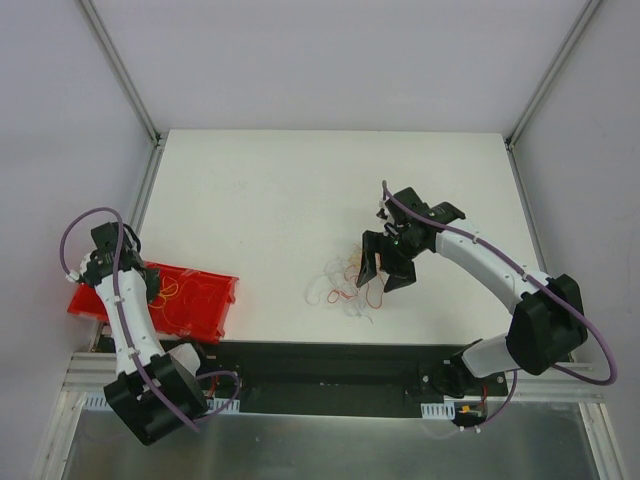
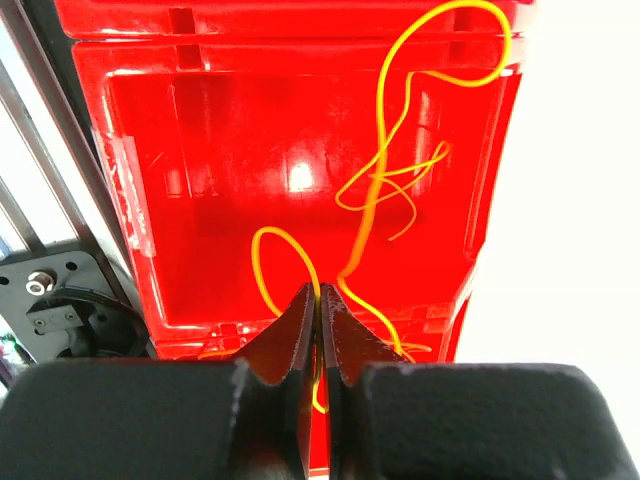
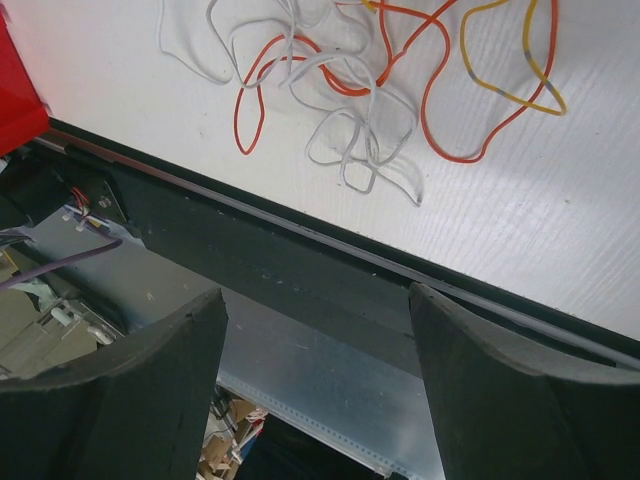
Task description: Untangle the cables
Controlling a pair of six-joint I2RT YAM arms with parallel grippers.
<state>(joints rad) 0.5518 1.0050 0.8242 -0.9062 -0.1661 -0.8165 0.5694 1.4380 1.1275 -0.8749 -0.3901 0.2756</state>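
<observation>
Progress: one strand out, I'd say | left tool (image 2: 320, 310) pinching yellow cable (image 2: 385, 130) over bin (image 2: 200, 130) at desk (image 1: 300, 190) near-left corner | right tool (image 1: 384, 270) spread above tangle (image 1: 350, 290) by near edge | red, white, yellow strands left to separate

From above, the thin red, yellow and whitish wire cables (image 1: 345, 290) read as one small knot. The single strands are too fine to trace, and one side is tucked beneath the black right gripper (image 1: 382, 278). The right wrist camera crops the tangle at its top edge (several strands run out of frame). A yellow wire (image 2: 378, 150) disappears between the pressed-together fingers (image 2: 285, 340) of the left gripper (image 2: 318, 300), which is hidden under its own arm from above.
</observation>
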